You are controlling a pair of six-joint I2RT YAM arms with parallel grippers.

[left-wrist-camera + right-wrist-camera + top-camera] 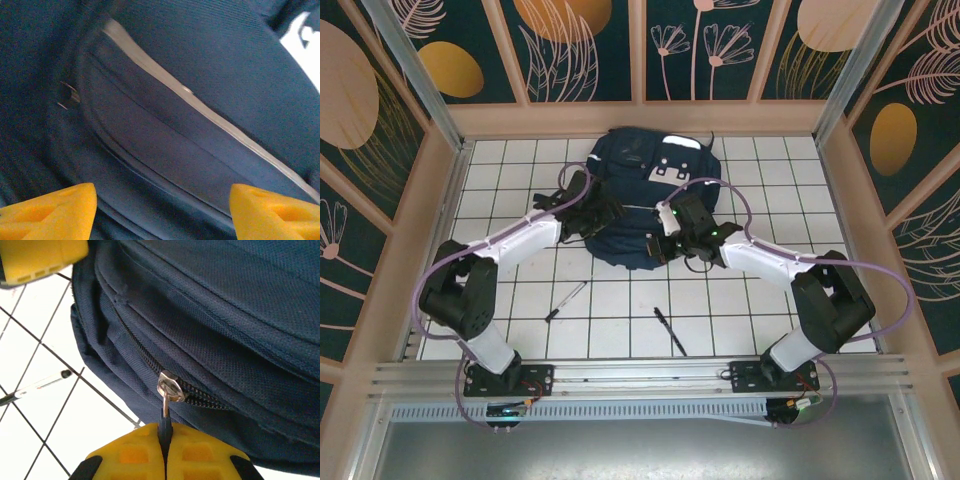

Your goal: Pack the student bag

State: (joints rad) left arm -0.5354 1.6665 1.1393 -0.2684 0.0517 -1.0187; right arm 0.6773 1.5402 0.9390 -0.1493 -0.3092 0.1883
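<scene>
Soft navy student bag [620, 165], rough woven cloth, lying far back on the white squared table [610, 300], left gripper [162, 212] spread apart over its shiny grey stripe [200, 107], right gripper [165, 455] pinched tight on the metal zip pull [168, 387]

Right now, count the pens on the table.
2. One pen lies left of centre, before the bag; the other pen right of centre, nearer the edge. Others may hide under the bag.

I'm looking down at a white tabletop [620, 300] ruled in a dark grid and boxed by a pale wooden frame [640, 118]. Dark teal wall panels [580, 50] printed with peach leaves and flowers rise left, far and right. A metal rail [640, 375] runs along the near edge.
</scene>
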